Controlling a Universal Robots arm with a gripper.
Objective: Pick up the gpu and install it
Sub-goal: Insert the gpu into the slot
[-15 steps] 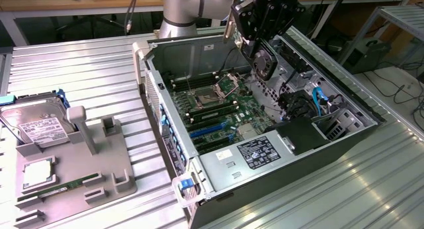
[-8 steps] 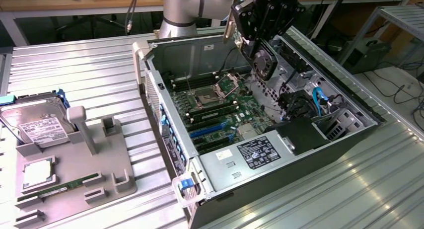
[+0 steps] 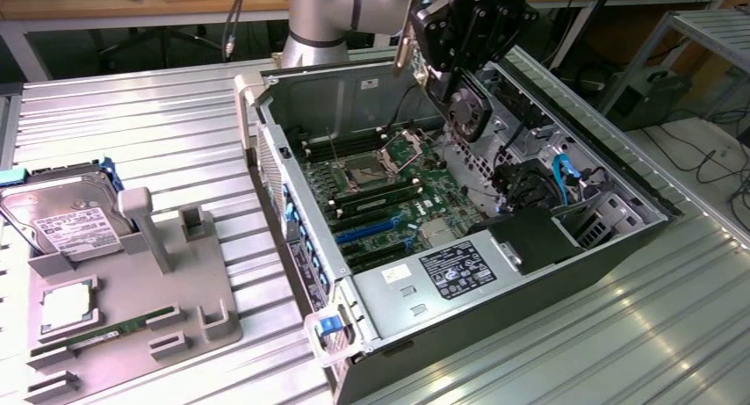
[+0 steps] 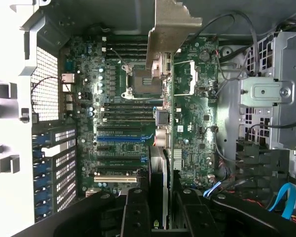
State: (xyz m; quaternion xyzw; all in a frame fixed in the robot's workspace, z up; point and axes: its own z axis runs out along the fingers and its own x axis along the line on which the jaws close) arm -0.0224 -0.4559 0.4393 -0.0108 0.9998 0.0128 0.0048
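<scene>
Clearly, wrist view: fingers (image 4: 136, 213) clenched on gpu (image 4: 162, 118), edge-on over motherboard (image 4: 195, 123); exterior view adds hard drive (image 3: 65, 219) outside case (image 3: 563, 282).

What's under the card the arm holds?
The green motherboard with its blue slot, inside the open grey metal case; the strip beneath the dark flat card is covered.

Ribbed silver metal table (image 3: 153, 133), long grooves running across the whole top. Open computer case (image 3: 528, 330) lies on its side directly on the table, open face up, toward the exterior view's right. Flat grey plastic fixture (image 3: 228, 278) sits on the table at the exterior view's left, toward the near edge. It is close to the case, not touching, with a strip of bare metal between them. Bare table behind the fixture and along the case's far side on the exterior view's right.
</scene>
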